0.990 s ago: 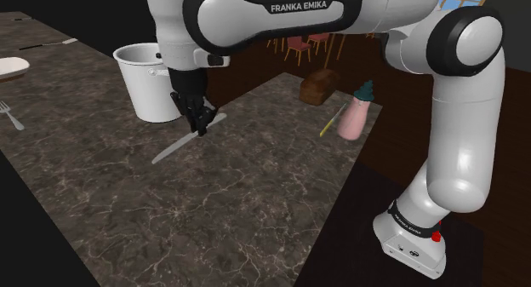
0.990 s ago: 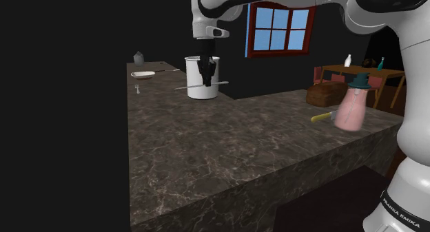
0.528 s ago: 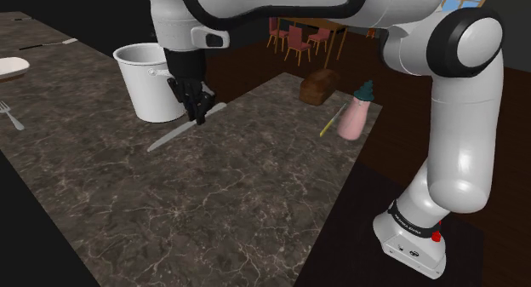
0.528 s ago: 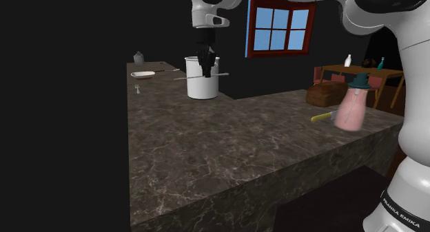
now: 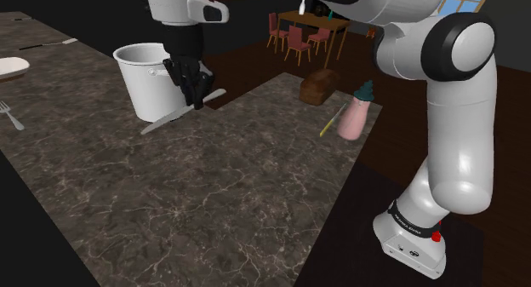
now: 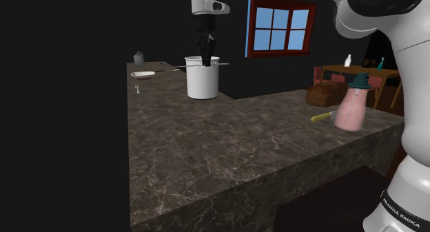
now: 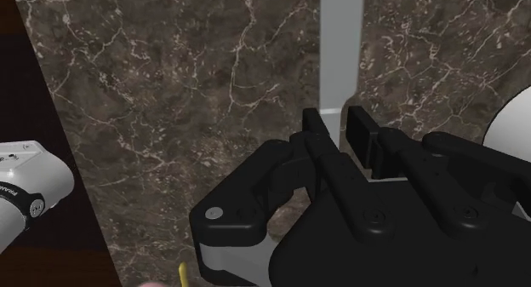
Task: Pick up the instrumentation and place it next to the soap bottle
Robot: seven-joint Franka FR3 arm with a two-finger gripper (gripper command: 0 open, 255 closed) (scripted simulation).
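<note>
While the hand (image 5: 195, 91) clasps the knife (image 5: 173, 117) off-centre, both fingers shut on its flat grey strip, the long end juts out ahead of the fingertips, lifted clear of the table (image 5: 213, 209) and just beside the white pot (image 5: 140, 79). The soap bottle (image 5: 355, 115) stands well away from the hand, on the side nearer the arm's stand. The carry wants a level, slow swing, since the overhang could pivot in so narrow a grip. It also wants a flat set-down beside the bottle, clear of the yellow stick (image 5: 330, 123) lying there.
</note>
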